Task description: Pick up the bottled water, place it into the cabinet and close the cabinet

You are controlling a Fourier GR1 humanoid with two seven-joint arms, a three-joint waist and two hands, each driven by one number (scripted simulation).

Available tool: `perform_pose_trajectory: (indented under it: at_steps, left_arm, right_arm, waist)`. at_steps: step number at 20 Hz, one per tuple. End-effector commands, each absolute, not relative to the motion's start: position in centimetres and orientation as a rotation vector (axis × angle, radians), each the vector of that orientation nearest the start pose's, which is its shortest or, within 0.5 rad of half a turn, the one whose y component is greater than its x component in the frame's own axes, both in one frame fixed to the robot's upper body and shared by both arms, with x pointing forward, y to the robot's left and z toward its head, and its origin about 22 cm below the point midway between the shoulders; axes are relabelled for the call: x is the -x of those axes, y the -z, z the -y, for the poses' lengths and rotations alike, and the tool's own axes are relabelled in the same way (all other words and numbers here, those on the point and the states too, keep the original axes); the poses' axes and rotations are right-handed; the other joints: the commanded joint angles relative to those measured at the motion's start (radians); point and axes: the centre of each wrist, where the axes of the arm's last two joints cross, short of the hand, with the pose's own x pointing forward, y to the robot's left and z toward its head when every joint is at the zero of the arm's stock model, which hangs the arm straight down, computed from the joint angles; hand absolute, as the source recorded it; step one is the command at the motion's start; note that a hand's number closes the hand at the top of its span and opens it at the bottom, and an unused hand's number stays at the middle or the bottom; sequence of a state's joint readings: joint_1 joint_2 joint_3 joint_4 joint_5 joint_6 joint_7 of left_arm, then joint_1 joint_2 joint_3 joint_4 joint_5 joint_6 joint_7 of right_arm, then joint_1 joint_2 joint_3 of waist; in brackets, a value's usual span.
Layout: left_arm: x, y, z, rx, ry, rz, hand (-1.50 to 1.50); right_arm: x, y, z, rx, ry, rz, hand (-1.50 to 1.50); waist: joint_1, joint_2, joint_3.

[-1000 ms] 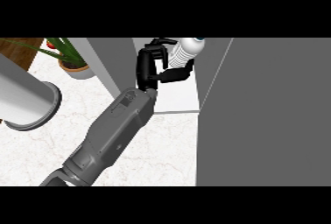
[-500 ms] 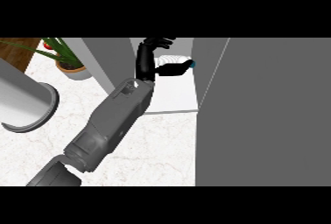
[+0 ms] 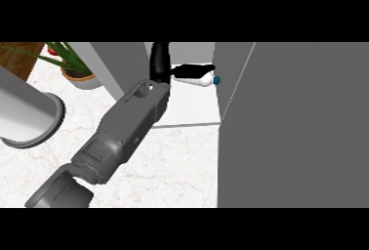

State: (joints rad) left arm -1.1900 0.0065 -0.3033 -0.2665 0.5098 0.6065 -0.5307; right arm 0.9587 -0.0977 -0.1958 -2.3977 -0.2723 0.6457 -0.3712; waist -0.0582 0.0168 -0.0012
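Placing step judged in hand. Bottled water (image 3: 198, 78) seen lying on side on cabinet (image 3: 194, 110) floor, blue cap toward open door (image 3: 302, 122). Left robot hand (image 3: 160, 61) held beside bottle; fingers partly hidden, grasp cannot be told. Next: hand to be cleared, door swung closed.

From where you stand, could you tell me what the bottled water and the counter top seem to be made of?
Bottled water: probably plastic, judging by its white body and small blue cap. Counter top: looks like polished marble or similar stone, white with faint grey veins.
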Motion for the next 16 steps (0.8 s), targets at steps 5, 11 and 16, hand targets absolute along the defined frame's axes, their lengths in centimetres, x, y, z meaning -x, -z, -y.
perform_pose_trajectory:
  at_steps: [5, 11, 16]
  left_arm:
    - [-43.7, -9.3, -5.8, -0.04, -0.008, 1.951, -1.5]
    - [-42.8, -8.0, -6.2, 0.161, -0.011, 1.939, -1.5]
    - [-40.5, -6.3, -5.9, 0.198, -0.017, 1.931, -1.5]
  right_arm:
    - [-1.7, -12.2, 30.1, -0.156, -0.246, 1.94, -1.5]
    - [-2.5, -12.4, 28.8, -0.156, -0.244, 1.937, -1.5]
    - [-2.4, -13.4, 28.9, -0.164, -0.243, 1.919, -1.5]
  waist:
    - [0.023, -0.012, 0.0]
    - [0.045, -0.016, 0.0]
    - [0.061, -0.023, 0.0]
